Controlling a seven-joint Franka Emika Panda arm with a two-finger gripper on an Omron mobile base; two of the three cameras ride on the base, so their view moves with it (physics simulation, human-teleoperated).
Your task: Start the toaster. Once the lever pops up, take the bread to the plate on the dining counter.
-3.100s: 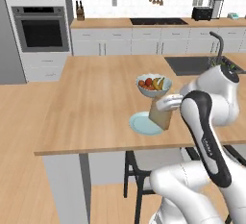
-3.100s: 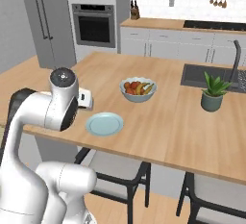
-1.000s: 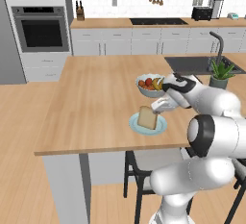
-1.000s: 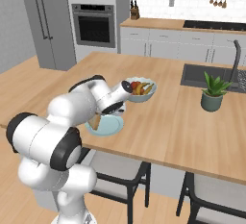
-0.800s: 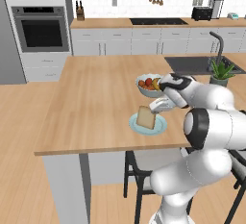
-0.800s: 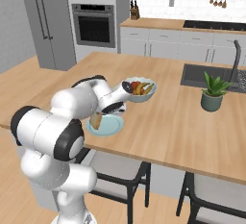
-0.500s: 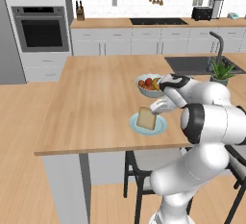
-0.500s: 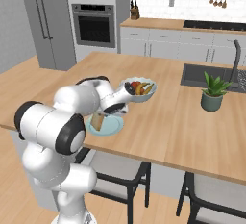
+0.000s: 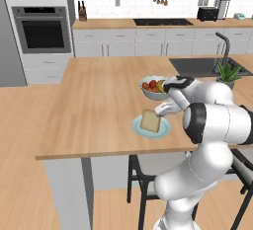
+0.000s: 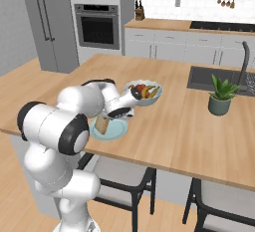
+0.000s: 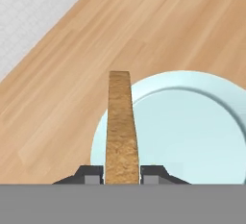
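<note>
White cabinets, a built-in oven and a wall counter with a black hob line the back of the kitchen, where a black boxy toaster (image 9: 207, 13) sits at the far right of that counter. Nearer the camera stands the large dining counter (image 9: 99, 95) with a light wood top and pale grey sides. On its near edge lies a round, flat, pale blue plate (image 9: 138, 126), just beside a pale bowl of fruit (image 9: 150, 87); a small potted plant (image 10: 221, 95) stands well apart, next to the sink. The two-finger gripper (image 11: 122, 175) is clamped on a squarish slice of bread (image 9: 149, 121), its dark fingertips (image 11: 90, 174) pressed against both faces. From the base cameras the slice shows a light tan face with a darker brown crust edge, tilted on edge over the plate. In the hand view it appears edge-on as a narrow, grainy brown strip rising between the fingers, over the plate's left rim (image 11: 103, 131). Whether its lower edge touches the plate cannot be told.
</note>
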